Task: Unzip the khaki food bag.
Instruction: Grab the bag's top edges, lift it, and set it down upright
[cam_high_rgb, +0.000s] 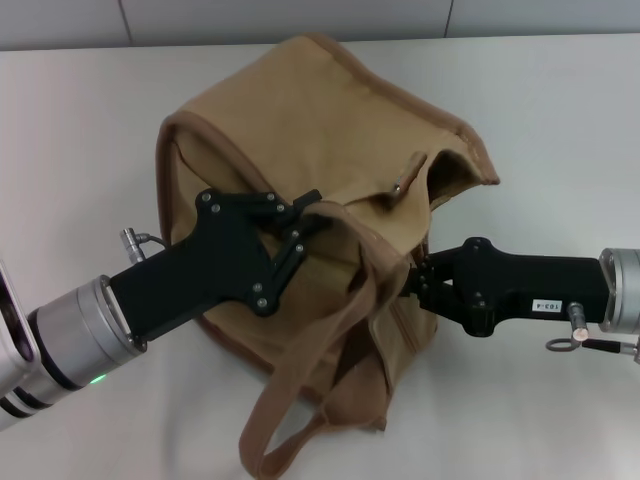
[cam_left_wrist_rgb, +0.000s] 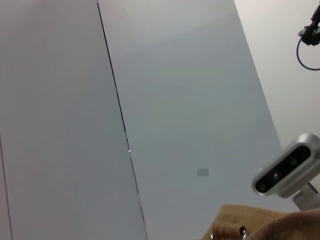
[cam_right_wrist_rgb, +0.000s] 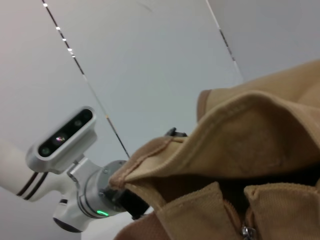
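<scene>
Bag (cam_high_rgb: 300, 150) slumped mid-table (cam_high_rgb: 80, 120), mouth gaping toward right side, zip seemingly mostly undone; left gripper (cam_high_rgb: 310, 215) pressed into near top edge, right gripper (cam_high_rgb: 418, 280) at bag's right side; fingers of both closed on the bag; little left.

A tan khaki food bag (cam_high_rgb: 300, 130) edged in darker brown piping sits on a white table (cam_high_rgb: 70, 140). Matte black left gripper (cam_high_rgb: 300, 225) and right gripper (cam_high_rgb: 420, 280), each on a silver wrist, flank the bag; a green light glows beside the left wrist.
</scene>
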